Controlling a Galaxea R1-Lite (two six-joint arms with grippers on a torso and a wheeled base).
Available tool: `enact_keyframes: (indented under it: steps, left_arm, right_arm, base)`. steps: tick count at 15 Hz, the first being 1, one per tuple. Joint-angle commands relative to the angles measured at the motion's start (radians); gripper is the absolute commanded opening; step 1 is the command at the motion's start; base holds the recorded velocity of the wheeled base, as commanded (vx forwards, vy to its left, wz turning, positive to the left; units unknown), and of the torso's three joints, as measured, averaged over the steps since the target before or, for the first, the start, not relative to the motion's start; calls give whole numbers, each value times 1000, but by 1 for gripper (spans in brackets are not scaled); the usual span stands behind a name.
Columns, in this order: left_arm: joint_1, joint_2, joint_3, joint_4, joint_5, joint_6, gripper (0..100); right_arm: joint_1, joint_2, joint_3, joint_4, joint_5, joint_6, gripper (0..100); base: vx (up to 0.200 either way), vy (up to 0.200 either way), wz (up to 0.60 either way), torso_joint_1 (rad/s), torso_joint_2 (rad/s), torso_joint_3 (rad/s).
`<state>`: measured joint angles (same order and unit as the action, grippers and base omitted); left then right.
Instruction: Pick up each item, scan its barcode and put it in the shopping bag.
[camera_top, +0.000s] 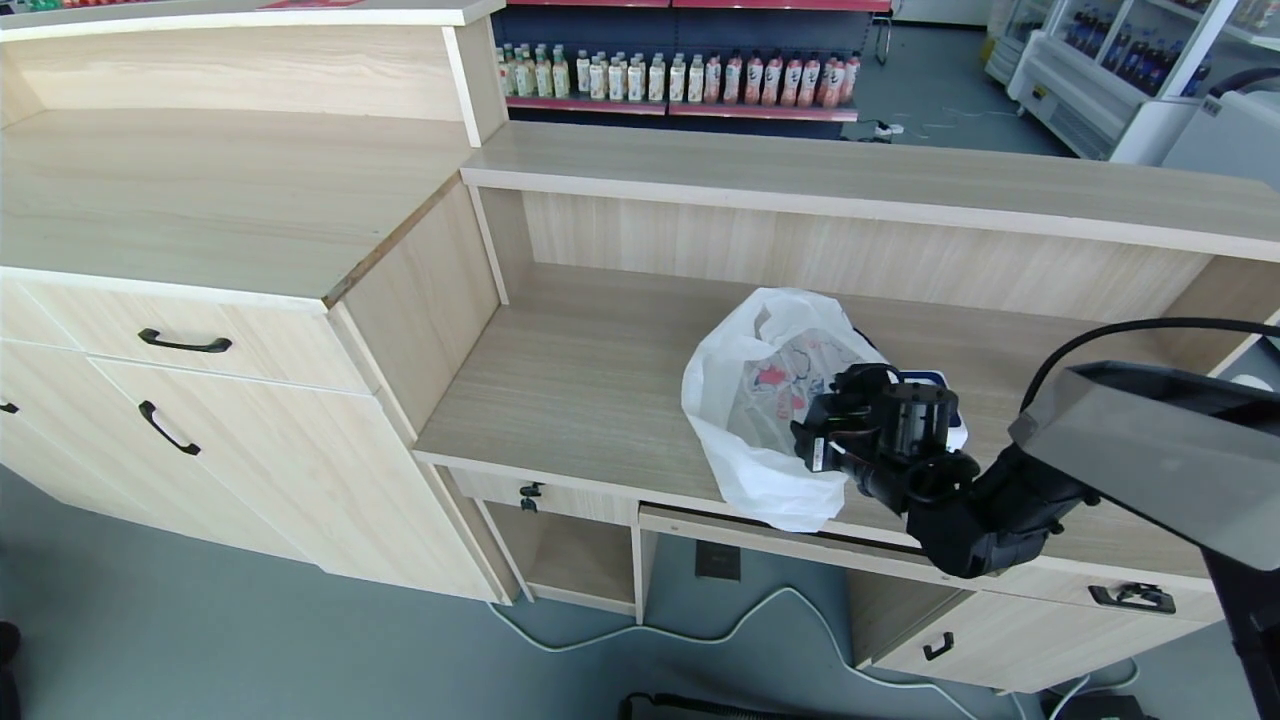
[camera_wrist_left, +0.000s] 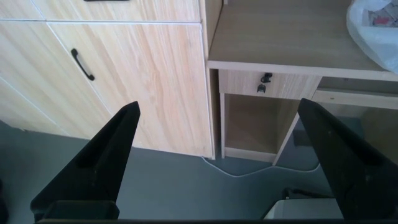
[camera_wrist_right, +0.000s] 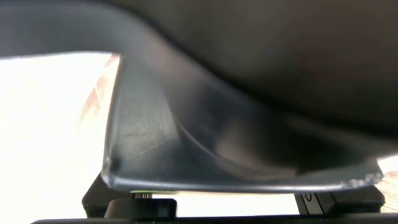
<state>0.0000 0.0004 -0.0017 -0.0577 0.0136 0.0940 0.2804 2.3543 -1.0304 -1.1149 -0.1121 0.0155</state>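
Observation:
A white plastic shopping bag lies open on the lower wooden desk, near its front edge. A packet with red print shows through the bag's thin wall. My right gripper is at the bag's mouth, pushed in from the right. In the right wrist view a dark glossy surface sits very close, with the white bag behind it. My left gripper is held high, facing the cabinet and the grey floor, open and holding nothing. The bag's edge shows on the desk.
A taller counter with black-handled doors stands to the left. A raised ledge runs behind the desk. Under the desk are a small locked drawer and an open cubby. A white cable trails on the floor.

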Motion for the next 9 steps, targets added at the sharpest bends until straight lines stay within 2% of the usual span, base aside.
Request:
enact_keyframes:
  steps: [1,4,5,9]
  left_arm:
    - [0,0,0,-1,0,1,100]
    - [0,0,0,-1,0,1,100]
    - [0,0,0,-1,0,1,100]
    - [0,0,0,-1,0,0,100]
  right_arm:
    - [2,19,1,-8,0,-2,0]
    - [2,23,1,-8,-1,-8,0]
    - [2,22,1,-8,-1,-8,100]
    - [2,-39,4,4,-1,-6,100]
  base:
    - [0,0,0,0,0,0]
    - [0,0,0,0,0,0]
    - [0,0,0,0,0,0]
    - [0,0,0,0,0,0]
